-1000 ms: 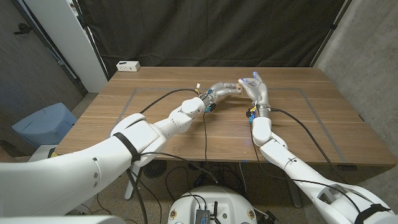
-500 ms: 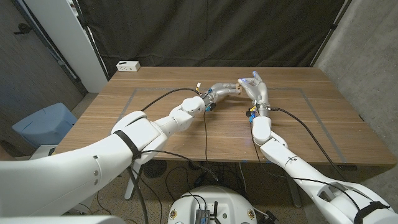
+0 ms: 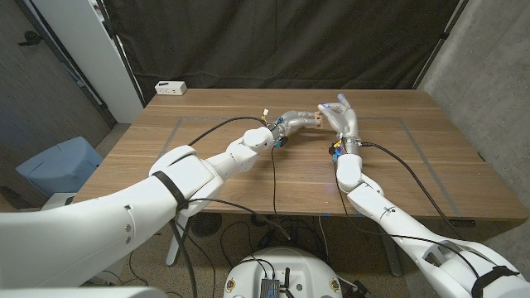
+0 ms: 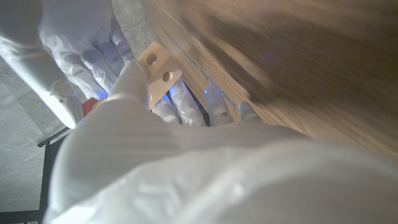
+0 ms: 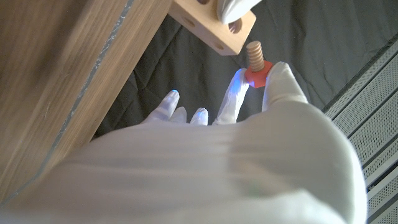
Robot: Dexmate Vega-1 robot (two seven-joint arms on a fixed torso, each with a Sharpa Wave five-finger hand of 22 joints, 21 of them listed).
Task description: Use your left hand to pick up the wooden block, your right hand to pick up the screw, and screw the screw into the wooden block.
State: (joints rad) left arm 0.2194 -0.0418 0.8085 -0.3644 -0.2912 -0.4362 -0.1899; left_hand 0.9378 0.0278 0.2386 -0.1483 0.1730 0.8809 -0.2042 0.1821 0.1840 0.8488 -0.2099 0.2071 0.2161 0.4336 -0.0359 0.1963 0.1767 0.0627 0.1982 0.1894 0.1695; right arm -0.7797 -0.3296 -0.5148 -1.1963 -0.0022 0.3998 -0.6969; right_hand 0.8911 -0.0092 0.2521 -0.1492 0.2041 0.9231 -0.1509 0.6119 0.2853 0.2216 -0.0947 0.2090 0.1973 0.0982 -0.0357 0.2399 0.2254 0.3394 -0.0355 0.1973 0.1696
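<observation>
My left hand (image 3: 296, 118) holds the pale wooden block (image 3: 315, 120) above the far middle of the table; the block (image 4: 158, 69) shows round holes in its face. My right hand (image 3: 340, 117) pinches the screw (image 5: 255, 65), which has a red head and a tan threaded shank. The screw's tip points at a hole in the block (image 5: 217, 25) and stands a short gap away from it, apart. The other fingers (image 5: 186, 112) of my right hand (image 5: 236, 143) are spread. My left hand (image 4: 137, 124) covers part of the block.
A wooden table (image 3: 248, 178) with a thin grey rectangle outline on its top. A small white box (image 3: 171, 87) sits at the far left corner. Black cables (image 3: 397, 174) run along both forearms. A dark curtain hangs behind; a blue bin (image 3: 58, 165) stands left of the table.
Both hands stay almost still; the left hand and block shift very slightly toward the right hand.
</observation>
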